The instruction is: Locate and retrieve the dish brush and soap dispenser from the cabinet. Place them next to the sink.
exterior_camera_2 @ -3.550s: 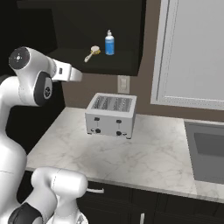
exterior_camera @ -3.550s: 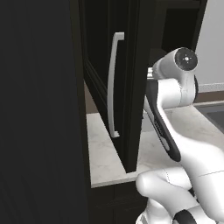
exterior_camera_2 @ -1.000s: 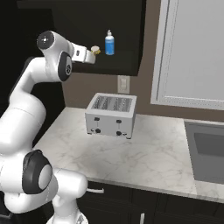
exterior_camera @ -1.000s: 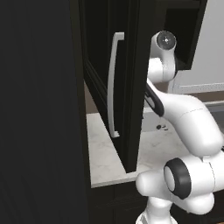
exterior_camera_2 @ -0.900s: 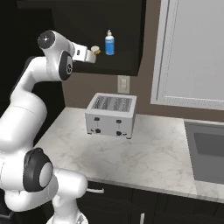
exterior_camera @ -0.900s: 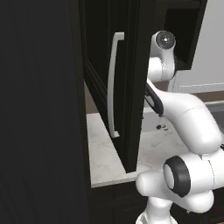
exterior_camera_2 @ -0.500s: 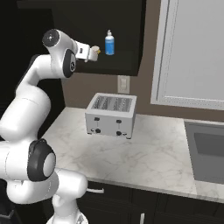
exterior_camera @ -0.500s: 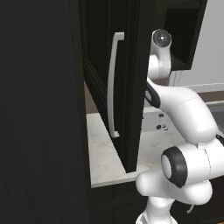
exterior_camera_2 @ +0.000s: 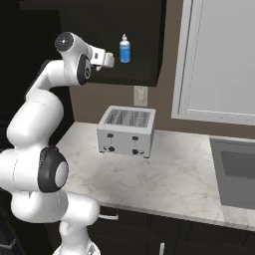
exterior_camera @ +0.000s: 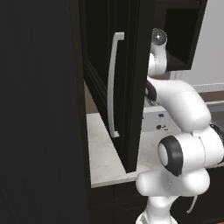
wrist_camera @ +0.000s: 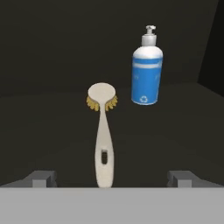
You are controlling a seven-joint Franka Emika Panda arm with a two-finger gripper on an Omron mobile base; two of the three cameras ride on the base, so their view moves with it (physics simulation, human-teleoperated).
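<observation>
The tool (wrist_camera: 112,178) is spread wide and grasps nothing — its two tips flank the handle end of the dish brush (wrist_camera: 103,135), which lies flat on the cabinet (exterior_camera_2: 144,30) shelf. The soap dispenser (wrist_camera: 147,73) stands upright just beside the brush head. Below, a toaster (exterior_camera_2: 126,131) sits on the tabletop (exterior_camera_2: 174,174), the sink (exterior_camera_2: 239,172) well apart.

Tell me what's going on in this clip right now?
The white arm has reached into the open black wall cabinet, its open gripper lined up on the pale-handled dish brush with tan bristles lying on the shelf. Nothing is held yet. The blue soap dispenser with white pump stands upright beside the brush head. The silver toaster sits on the marble counter below.
</observation>
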